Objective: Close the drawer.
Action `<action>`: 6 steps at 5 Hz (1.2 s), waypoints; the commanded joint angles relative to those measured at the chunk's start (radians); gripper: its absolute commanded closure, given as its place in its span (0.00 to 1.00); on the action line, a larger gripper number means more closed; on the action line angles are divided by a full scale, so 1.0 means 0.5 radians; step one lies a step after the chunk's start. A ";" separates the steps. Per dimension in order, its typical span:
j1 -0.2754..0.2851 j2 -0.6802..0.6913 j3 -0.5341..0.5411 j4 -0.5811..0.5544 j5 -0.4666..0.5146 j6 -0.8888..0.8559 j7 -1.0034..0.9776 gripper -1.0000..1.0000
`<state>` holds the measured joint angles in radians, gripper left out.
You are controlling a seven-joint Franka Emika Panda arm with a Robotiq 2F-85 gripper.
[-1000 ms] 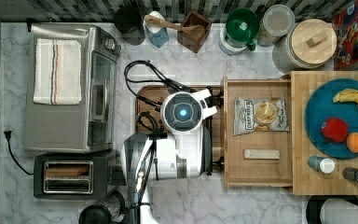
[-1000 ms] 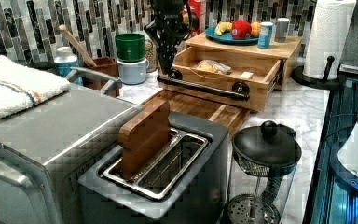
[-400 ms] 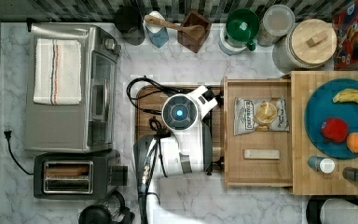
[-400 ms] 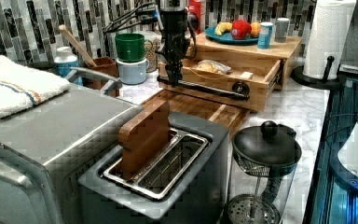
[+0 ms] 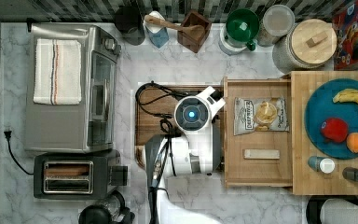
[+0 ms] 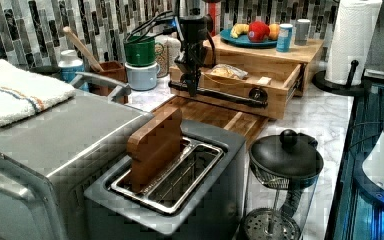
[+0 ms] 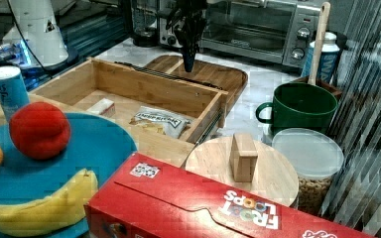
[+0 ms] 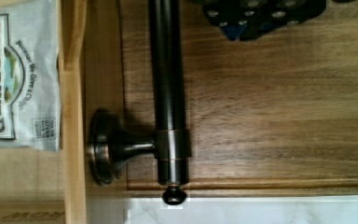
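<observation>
The drawer point(image 5: 256, 170) of pale wood stands pulled out from under the thick block top. It holds a chip bag point(image 5: 261, 115) and a small pale block point(image 5: 261, 154). A dark metal handle bar point(image 8: 168, 93) runs along its front wall point(image 7: 144, 84). My gripper point(image 6: 192, 87) hangs shut with nothing in it, pointing down right beside the bar near one end, on the side away from the drawer. In the wrist view my gripper point(image 8: 261, 16) is over the dark brown tray, a little apart from the bar. In the top view my arm's wrist point(image 5: 193, 114) covers it.
The dark brown tray point(image 5: 154, 116) lies in front of the drawer. A toaster oven point(image 5: 70, 88) and toaster point(image 5: 70, 176) fill the top view's left. The block top bears a blue plate point(image 5: 317, 116) of fruit. Mugs, jars and a cereal box point(image 7: 203, 208) line the back wall.
My gripper has moved toward the drawer's front, to the right in the top view, and come down beside the handle bar. The drawer has stayed where it was.
</observation>
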<state>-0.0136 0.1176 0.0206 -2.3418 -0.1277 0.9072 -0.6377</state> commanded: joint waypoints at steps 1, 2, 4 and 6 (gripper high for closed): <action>-0.158 -0.011 -0.082 -0.014 -0.053 -0.010 -0.353 1.00; -0.229 0.054 -0.137 0.014 -0.065 0.079 -0.541 1.00; -0.334 0.122 -0.268 0.117 -0.139 0.085 -0.810 1.00; -0.522 0.251 -0.344 0.281 -0.024 0.096 -1.160 1.00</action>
<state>-0.1382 0.2269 -0.0453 -2.2930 -0.1321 0.9546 -1.1104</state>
